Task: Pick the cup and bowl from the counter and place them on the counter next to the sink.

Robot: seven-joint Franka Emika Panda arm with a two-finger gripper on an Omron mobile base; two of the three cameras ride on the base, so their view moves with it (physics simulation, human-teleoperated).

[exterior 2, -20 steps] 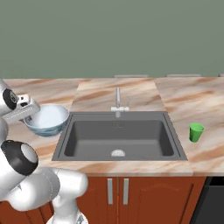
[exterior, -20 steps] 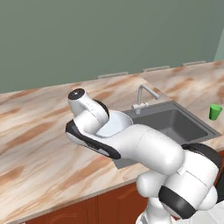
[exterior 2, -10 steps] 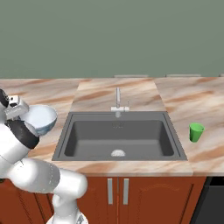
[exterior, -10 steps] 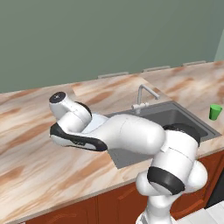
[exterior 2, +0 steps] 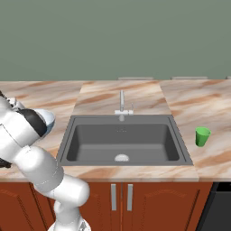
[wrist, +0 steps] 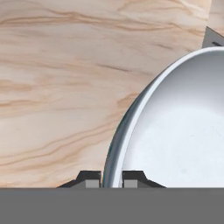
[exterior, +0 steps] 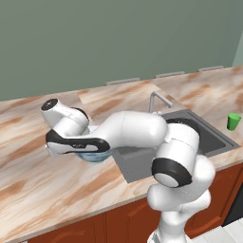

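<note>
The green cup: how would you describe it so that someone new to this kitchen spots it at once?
Find the sink in the marbled counter. On the counter strip to its right in the right base view stands the cup, upright and alone. It is small, bright green and without a handle, unlike the wider pale bowl on the sink's other side.

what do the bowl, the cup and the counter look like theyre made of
Bowl: probably glass or glazed ceramic; pale, glossy, with a thin bluish rim, pinched by the gripper.
Cup: likely plastic; flat, uniform bright green, no shine.
Counter: polished stone, seemingly marble; beige-pink with brown veins.
</note>
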